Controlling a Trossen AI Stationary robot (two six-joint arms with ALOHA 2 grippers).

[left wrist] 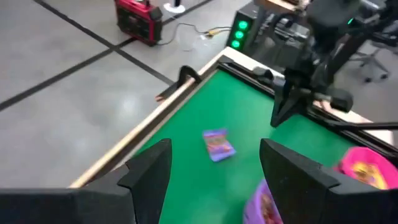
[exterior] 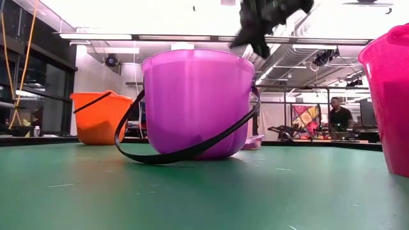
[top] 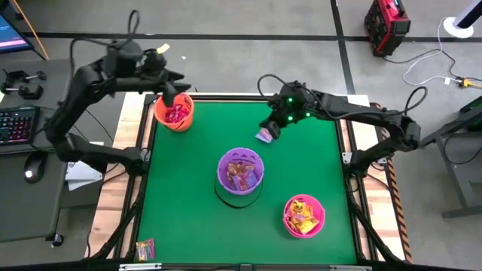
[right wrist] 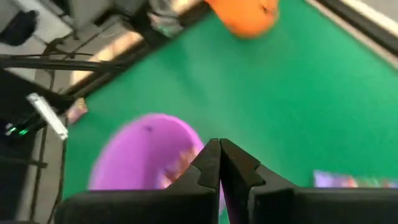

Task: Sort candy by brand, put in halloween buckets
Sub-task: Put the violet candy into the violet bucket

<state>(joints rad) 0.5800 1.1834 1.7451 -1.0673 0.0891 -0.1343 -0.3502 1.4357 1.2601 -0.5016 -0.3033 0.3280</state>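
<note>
**Candy buckets on a green worktop, two robot arms above**

Three small round plastic buckets stand on a green-covered worktop (top: 188, 218), seen from above. The orange bucket (top: 175, 112) sits at the far left corner and holds pink-red wrapped packets. The purple bucket (top: 241, 170) stands near the middle, its black handle lying down on the mat in front of it, and holds several mixed packets. The pink bucket (top: 303, 214) stands toward the near right and holds yellow packets.

One flat purple-wrapped candy packet (top: 263, 136) lies on the mat between the purple bucket and the far edge, well apart from all three buckets. A second small wrapped packet (top: 144, 249) lies on the green mat, at the near left corner.

The right arm reaches in from the right side. Its right tool (top: 274, 131) hangs just beside the lone purple packet; its own wrist camera shows the two dark fingers (right wrist: 207, 163) pressed together with nothing between them, and the packet lying loose on the mat nearby.

The left arm is bent over the far left corner, with the left tool (top: 172, 96) hanging directly over the orange bucket. Its two fingers (left wrist: 152, 168) stand wide apart and carry nothing.

From worktop height, a person (exterior: 337, 115) shows far back in the room.
</note>
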